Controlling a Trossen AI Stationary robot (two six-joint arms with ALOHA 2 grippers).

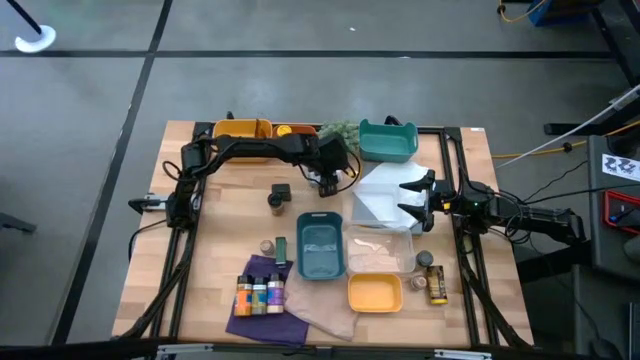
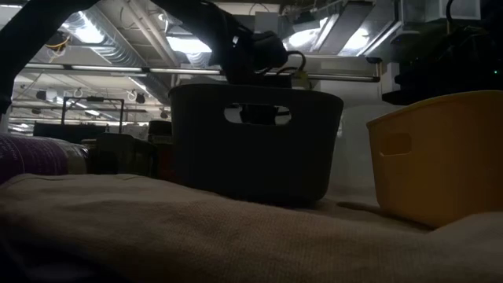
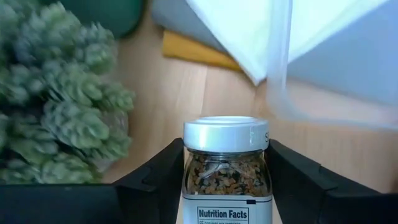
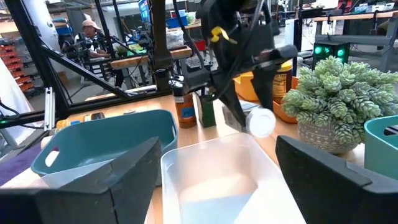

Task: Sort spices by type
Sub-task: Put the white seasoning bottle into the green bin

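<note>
Left gripper [image 3: 227, 186] jaws clamp a sideways spice jar [image 3: 226, 168] (silver lid toward the right gripper); right gripper [image 4: 214, 180] jaws apart.

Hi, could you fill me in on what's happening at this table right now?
The robot is sorting spices. Its left hand is shut on a silver-lidded spice jar near the green plant at the table's far side. The right hand waits open over a clear tray. Other jars lie on a purple cloth up front.
</note>
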